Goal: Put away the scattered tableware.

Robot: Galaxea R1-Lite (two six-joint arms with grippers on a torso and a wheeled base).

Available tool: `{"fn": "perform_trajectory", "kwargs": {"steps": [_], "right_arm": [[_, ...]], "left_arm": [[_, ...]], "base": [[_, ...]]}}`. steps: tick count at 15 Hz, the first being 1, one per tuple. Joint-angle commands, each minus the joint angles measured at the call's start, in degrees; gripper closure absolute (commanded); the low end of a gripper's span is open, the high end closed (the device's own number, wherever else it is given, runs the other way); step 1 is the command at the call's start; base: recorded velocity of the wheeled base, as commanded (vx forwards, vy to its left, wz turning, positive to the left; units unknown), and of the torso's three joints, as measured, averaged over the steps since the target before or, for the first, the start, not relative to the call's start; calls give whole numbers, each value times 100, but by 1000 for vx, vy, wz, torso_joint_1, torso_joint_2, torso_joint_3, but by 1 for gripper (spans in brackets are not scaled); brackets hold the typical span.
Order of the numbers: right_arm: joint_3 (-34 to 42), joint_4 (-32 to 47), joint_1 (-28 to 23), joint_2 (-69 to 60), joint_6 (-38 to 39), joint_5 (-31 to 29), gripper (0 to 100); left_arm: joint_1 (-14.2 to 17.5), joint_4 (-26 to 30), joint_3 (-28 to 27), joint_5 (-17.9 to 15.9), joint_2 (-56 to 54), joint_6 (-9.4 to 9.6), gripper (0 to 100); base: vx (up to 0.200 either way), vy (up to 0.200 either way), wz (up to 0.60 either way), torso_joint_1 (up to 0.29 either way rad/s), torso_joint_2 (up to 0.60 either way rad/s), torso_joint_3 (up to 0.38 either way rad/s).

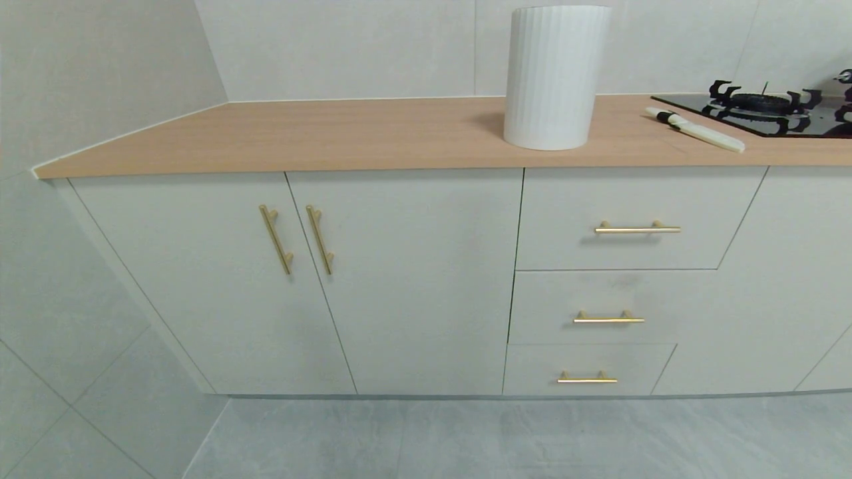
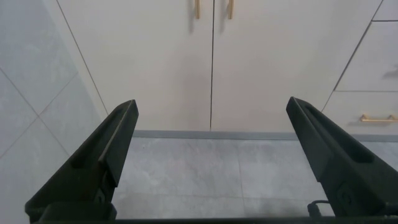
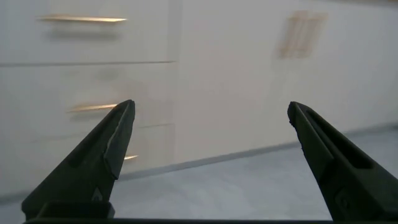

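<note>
Grey tiled floor, pale cabinet front. The left gripper and right gripper are spread wide with nothing gripped, low before the doors and drawers. The knife is seen well above and beyond both, on the countertop near a ribbed white container. Risk judged: the blade could be nudged off the counter edge by a reach from below. Counted: one knife, one container, two doors, three drawers.

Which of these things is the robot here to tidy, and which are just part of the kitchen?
For the job: knife, lying on the countertop; white ribbed canister, probably where it goes; left gripper and right gripper, both open.

Just there: gas hob; cabinet doors; drawers.
</note>
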Motion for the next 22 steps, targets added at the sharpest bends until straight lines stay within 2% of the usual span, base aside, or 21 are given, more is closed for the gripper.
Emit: {"fn": "perform_trajectory", "kwargs": {"steps": [1, 6, 7, 10, 15, 22], "right_arm": [[41, 480, -13, -107, 306, 844, 0], [33, 585, -13, -98, 921, 994, 0], [33, 901, -22, -107, 965, 1222, 0], [33, 858, -13, -107, 736, 1512, 0], [33, 849, -22, -116, 754, 1486, 0], [33, 849, -22, -107, 754, 1486, 0]], "left_arm": [[2, -1, 0, 2, 2, -1, 0], [2, -1, 0, 2, 2, -1, 0], [2, -1, 0, 2, 2, -1, 0], [2, -1, 0, 2, 2, -1, 0], [2, -1, 0, 2, 2, 7, 0], [2, -1, 0, 2, 2, -1, 0]], "base": [[0, 0, 0, 0, 0, 0], [0, 0, 0, 0, 0, 0], [0, 0, 0, 0, 0, 0], [0, 0, 0, 0, 0, 0], [0, 0, 0, 0, 0, 0], [200, 0, 0, 5, 0, 3]]}}
